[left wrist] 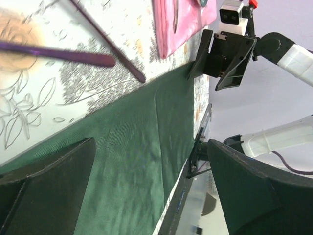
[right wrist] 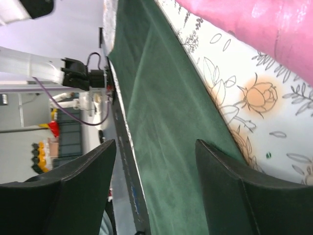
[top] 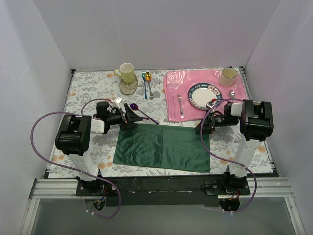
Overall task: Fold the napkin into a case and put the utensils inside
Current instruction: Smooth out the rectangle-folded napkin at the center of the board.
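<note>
Across the near middle of the table (top: pixel 90 93) lies the napkin (top: pixel 161 147), a wide flat rectangle with one crease, not yet a narrow case, I'd say. Left gripper (top: pixel 131 119) and right gripper (top: pixel 201 128) hover at its far corners, jaws wide and empty. Utensils (top: pixel 145 114) lie just beyond, unplaced.

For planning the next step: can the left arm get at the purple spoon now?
Probably yes: the open left gripper is right beside the purple spoon, though another purple utensil's handle lies between them.
</note>
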Controlling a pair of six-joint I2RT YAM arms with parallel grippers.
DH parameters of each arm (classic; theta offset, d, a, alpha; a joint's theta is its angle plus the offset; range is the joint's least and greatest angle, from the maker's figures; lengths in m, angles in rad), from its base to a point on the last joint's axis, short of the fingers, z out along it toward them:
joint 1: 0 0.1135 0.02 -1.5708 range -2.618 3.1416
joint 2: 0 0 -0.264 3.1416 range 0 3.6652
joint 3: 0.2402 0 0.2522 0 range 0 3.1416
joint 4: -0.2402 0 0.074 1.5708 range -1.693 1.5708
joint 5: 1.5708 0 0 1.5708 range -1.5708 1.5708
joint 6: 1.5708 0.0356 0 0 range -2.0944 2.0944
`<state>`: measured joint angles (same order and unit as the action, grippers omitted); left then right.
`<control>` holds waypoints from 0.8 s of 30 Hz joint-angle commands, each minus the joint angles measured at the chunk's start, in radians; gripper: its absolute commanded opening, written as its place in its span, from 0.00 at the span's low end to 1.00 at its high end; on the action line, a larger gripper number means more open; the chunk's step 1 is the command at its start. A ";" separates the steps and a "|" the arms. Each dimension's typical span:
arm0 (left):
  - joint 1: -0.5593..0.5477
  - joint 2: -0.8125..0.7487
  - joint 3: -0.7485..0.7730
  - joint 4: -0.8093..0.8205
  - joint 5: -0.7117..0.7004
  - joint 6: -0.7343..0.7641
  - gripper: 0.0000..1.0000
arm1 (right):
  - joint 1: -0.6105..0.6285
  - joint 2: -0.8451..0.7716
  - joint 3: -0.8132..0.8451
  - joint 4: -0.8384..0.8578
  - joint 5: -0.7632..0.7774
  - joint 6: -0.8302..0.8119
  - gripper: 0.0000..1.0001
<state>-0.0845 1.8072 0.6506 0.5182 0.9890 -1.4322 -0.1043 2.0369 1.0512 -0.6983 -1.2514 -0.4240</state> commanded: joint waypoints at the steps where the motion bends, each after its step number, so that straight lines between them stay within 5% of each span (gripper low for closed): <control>1: -0.029 -0.150 0.099 -0.117 0.007 0.150 0.98 | 0.006 -0.128 0.033 -0.067 0.076 -0.073 0.71; 6: -0.157 -0.195 0.139 -0.127 -0.019 0.139 0.98 | 0.063 -0.250 -0.014 0.084 0.104 0.137 0.60; 14: -0.389 -0.036 0.218 0.000 -0.153 -0.006 0.98 | 0.182 -0.261 -0.054 0.276 0.285 0.349 0.39; 24: -0.463 0.125 0.326 -0.001 -0.322 -0.083 0.98 | 0.216 -0.215 -0.049 0.324 0.452 0.442 0.26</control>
<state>-0.5419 1.9087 0.9298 0.5022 0.7628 -1.4773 0.1074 1.7931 0.9997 -0.4072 -0.8772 -0.0315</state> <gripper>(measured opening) 0.982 0.269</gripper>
